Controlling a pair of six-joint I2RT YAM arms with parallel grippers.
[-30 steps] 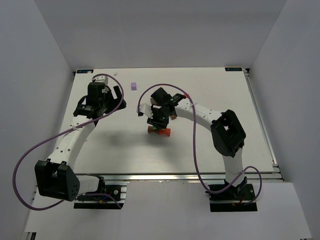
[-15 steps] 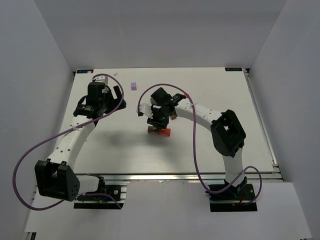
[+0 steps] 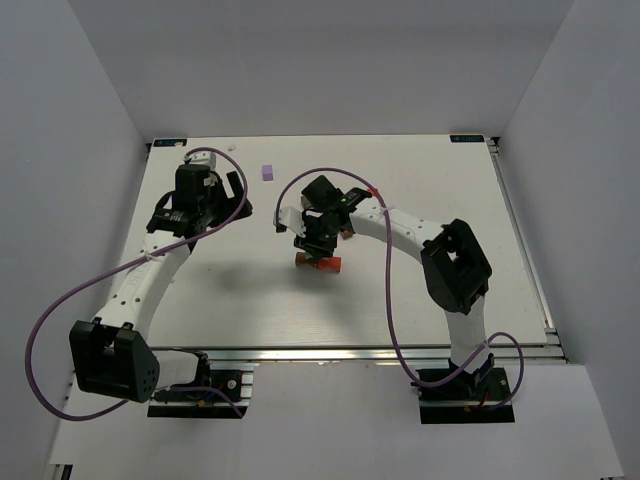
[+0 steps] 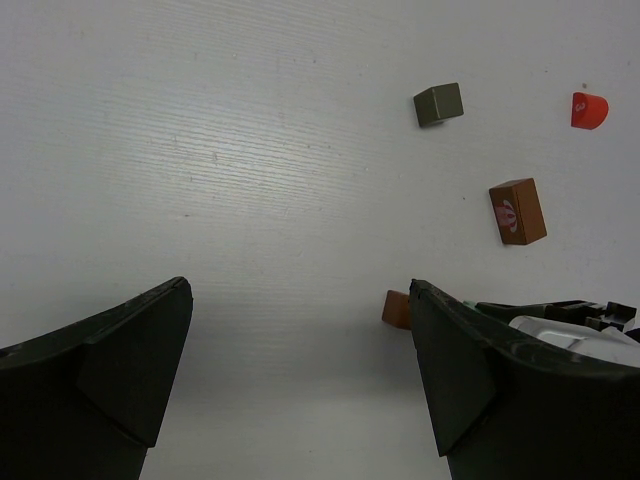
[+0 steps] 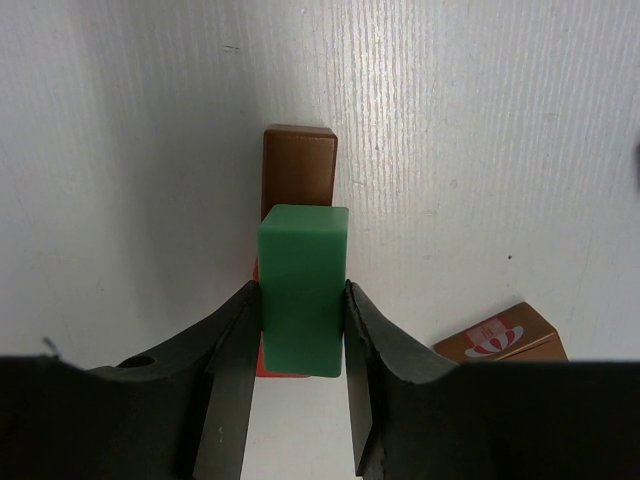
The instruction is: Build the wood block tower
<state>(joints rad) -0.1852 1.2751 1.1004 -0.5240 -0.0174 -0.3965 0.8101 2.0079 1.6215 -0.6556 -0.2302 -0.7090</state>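
red block (image 3: 330, 265) mostly hidden under green block (image 5: 302, 290)

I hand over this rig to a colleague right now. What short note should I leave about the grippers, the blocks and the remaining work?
Left gripper: open, empty, above the bare table.
Right gripper: shut on the green block, held lengthwise over the brown bar and red bar.
Loose: lilac cube at the far side; dark cube, picture block and red piece near the stack.
Done: brown and red bars lie at the base.
Left: seat and release the green block (contact not visible), then stack the rest.
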